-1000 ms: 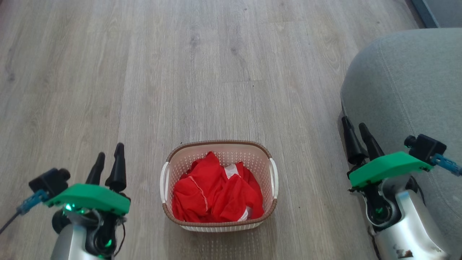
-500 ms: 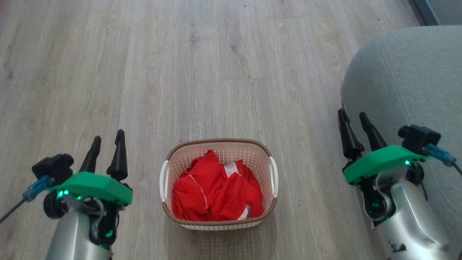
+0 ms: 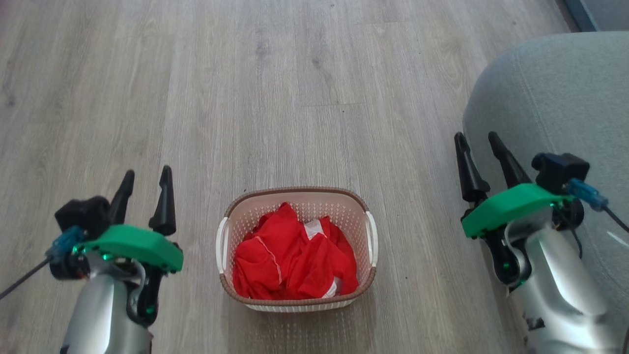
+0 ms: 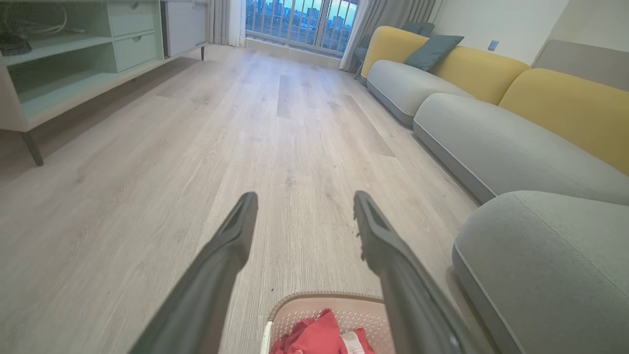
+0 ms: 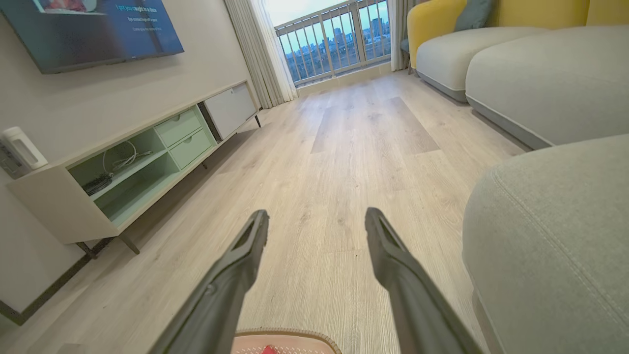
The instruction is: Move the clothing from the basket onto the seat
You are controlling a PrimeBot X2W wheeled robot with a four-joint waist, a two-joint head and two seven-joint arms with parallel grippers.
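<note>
Left gripper [image 3: 147,170] hangs at the lower left of the head view, above the wooden floor [image 3: 295,73]. Its two dark fingers stand apart with nothing between them, and the left wrist view shows the same wide gap. At the right side the right gripper [image 3: 475,135] also has its fingers spread and empty, the tips pointing up that view, just in front of the rounded edge of the seat [image 3: 555,98]. Whether they touch the fabric cannot be told.

The basket [image 3: 295,190] sits on the floor between the two arms, near the bottom of the head view, apart from both grippers. The clothing [image 3: 290,260] lies crumpled inside it, bright red with thin white piping and a small white patch. It covers most of the bottom and is lower than the brown rim. Two white handles [image 3: 222,246] are on the basket's left and right sides.

The grey-green seat, with one stitched seam visible, takes the right edge of the head view, with a strip of floor between it and the basket. In the left wrist view more sofa seats with yellow backrests [image 4: 471,69] and a dark teal cushion [image 4: 432,51] follow behind it. The right wrist view shows a pale green cabinet [image 5: 132,167] with open shelves under a wall screen [image 5: 98,29], and a balcony railing [image 5: 339,34] at the far end.
</note>
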